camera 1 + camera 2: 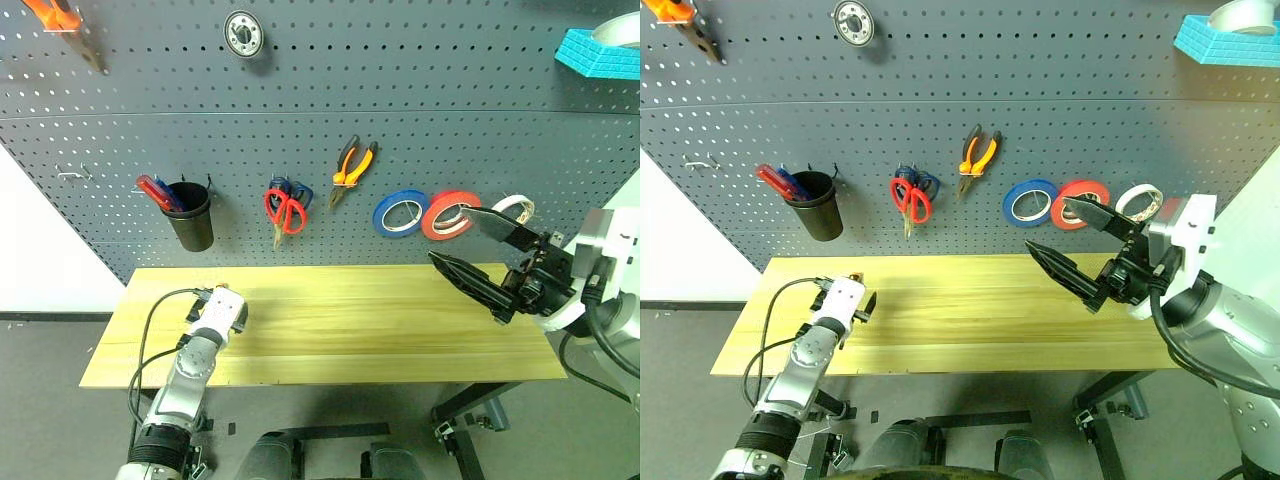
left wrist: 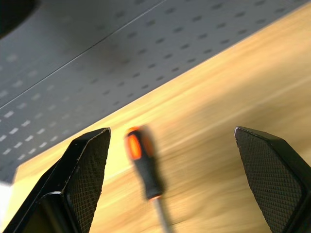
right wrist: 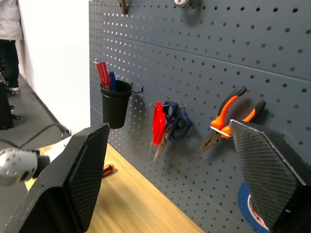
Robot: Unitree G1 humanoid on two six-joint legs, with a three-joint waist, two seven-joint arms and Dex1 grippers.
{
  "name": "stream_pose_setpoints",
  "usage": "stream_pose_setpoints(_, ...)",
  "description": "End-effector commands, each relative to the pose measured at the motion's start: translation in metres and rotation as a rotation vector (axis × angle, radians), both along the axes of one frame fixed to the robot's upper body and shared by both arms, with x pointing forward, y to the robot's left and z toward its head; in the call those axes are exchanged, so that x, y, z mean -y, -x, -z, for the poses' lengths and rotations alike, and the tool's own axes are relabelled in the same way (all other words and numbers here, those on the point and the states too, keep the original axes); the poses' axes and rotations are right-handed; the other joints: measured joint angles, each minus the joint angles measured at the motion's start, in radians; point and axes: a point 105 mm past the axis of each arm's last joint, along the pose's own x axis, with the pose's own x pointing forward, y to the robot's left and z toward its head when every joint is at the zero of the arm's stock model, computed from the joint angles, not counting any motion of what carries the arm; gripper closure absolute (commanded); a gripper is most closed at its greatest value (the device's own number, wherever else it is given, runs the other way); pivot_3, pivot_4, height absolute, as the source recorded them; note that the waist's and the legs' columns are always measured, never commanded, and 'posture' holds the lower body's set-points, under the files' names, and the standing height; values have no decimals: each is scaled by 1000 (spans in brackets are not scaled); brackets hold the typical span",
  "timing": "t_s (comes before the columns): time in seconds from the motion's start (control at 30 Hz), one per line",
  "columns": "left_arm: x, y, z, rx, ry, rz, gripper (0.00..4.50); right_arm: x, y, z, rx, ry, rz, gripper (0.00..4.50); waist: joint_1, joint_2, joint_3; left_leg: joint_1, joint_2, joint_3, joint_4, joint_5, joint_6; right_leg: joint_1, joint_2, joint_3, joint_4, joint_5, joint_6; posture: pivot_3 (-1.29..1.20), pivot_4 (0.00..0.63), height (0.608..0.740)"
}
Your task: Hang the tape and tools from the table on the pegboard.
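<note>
One orange-and-black screwdriver [image 2: 144,162] lies on the table [image 1: 380,330] between the left gripper's [image 2: 187,182] wide-spread, empty fingers; three tape rolls hang beyond the right gripper [image 1: 478,262], also wide open and empty. The red tape [image 1: 449,214], two pairs of scissors [image 1: 286,210] and one pair of orange pliers [image 1: 350,167] hang on the pegboard [image 1: 400,90].

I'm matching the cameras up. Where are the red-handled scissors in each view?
Left eye view: red-handled scissors hang on the pegboard, between the black cup and the orange-handled pliers.
Right eye view: same spot.
Left wrist view: not in it.
Right wrist view: between cup and pliers.
Shared landmark: the pliers.
</note>
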Motion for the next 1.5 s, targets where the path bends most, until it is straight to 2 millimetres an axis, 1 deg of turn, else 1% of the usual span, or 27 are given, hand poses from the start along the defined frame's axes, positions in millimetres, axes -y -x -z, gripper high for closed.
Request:
stream_pose_setpoints(0.03, -16, -12, -17, 17, 63, -102, 243, -2, 4, -4, 27, -2, -19, 361, 0, 0, 0, 0, 0, 0, 0, 0, 0, 0, 0, 0, 0, 0, 0, -46, 35, 740)
stream_pose_setpoints(0.1, -24, -16, -16, -4, 89, -153, 243, -4, 4, -3, 17, -2, -27, 361, 0, 0, 0, 0, 0, 0, 0, 0, 0, 0, 0, 0, 0, 0, 0, -47, 44, 740)
stream_pose_setpoints(0.17, -26, -17, -15, -18, 107, -175, 243, -4, 5, -3, 12, 0, -31, 361, 0, 0, 0, 0, 0, 0, 0, 0, 0, 0, 0, 0, 0, 0, 0, -49, 54, 740)
stream_pose_setpoints(0.33, -34, -20, -4, -85, 216, -267, 243, -7, 10, -3, -18, 3, -65, 361, -1, -4, 3, -1, 0, 0, -1, -1, 1, 0, 0, 0, 0, 0, 0, -60, 88, 740)
stream_pose_setpoints(0.4, -36, -19, 2, -125, 259, -300, 243, -8, 13, 2, -63, 13, -87, 361, -1, -6, 6, -1, 0, 0, -1, -1, 1, 0, -1, 0, 0, 0, 0, -64, 105, 740)
stream_pose_setpoints(0.5, -38, -18, 7, -154, 303, -329, 243, -6, 15, 9, -122, 38, -92, 361, -3, -7, 20, -2, 0, 0, -1, -1, 2, 0, -1, 0, -1, 0, -1, -72, 127, 740)
stream_pose_setpoints(0.57, -40, -18, 8, -159, 316, -337, 243, -6, 17, 8, -137, 40, -96, 361, -5, -8, 34, -3, 0, 0, -1, -1, 2, 0, -2, 0, -1, -1, -2, -77, 148, 740)
stream_pose_setpoints(0.6, -41, -18, 9, -163, 323, -343, 243, -6, 17, 8, -144, 38, -103, 361, -6, -8, 40, -3, 0, 0, -1, -1, 2, 0, -2, 0, -2, -2, -3, -77, 148, 740)
stream_pose_setpoints(0.67, -44, -18, 10, -170, 328, -356, 243, -8, 18, 9, -165, 44, -113, 361, -8, -9, 47, -7, 0, 0, -1, -1, 3, -3, -2, 0, -2, -2, -4, -79, 167, 740)
stream_pose_setpoints(0.73, -47, -18, 11, -171, 330, -365, 243, -8, 18, 12, -184, 49, -117, 361, -8, -9, 54, -10, 0, 0, -1, -1, 3, -5, -2, 0, -3, 0, -1, -80, 172, 740)
stream_pose_setpoints(0.8, -52, -19, 8, -162, 333, -374, 243, -11, 19, 15, -206, 51, -132, 361, -8, -10, 64, -19, 0, 0, 0, -1, 3, -14, -2, 0, -2, 0, 1, -80, 192, 740)
stream_pose_setpoints(0.87, -54, -19, 7, -160, 338, -378, 243, -11, 22, 16, -220, 54, -141, 361, -8, -11, 74, -21, 0, 0, 0, -1, 3, -16, -2, 0, -2, 0, 1, -82, 205, 740)
stream_pose_setpoints(1.27, -43, -31, -3, -136, 372, -316, 243, -11, 27, 17, -261, 59, -146, 361, -18, -12, 120, -23, 0, 0, 0, -2, 4, -17, -3, 0, -3, 0, 1, -105, 236, 740)
stream_pose_setpoints(1.37, -40, -37, -6, -132, 382, -299, 243, -12, 28, 18, -269, 60, -143, 361, -26, -13, 124, -25, 0, 0, 0, -2, 4, -19, -3, 0, -4, 0, 1, -112, 241, 740)
stream_pose_setpoints(1.5, -40, -45, -9, -125, 400, -305, 243, -11, 30, 19, -276, 63, -133, 361, -29, -14, 129, -26, 0, 0, 0, -2, 5, -19, -3, -1, -4, 1, 1, -120, 245, 740)
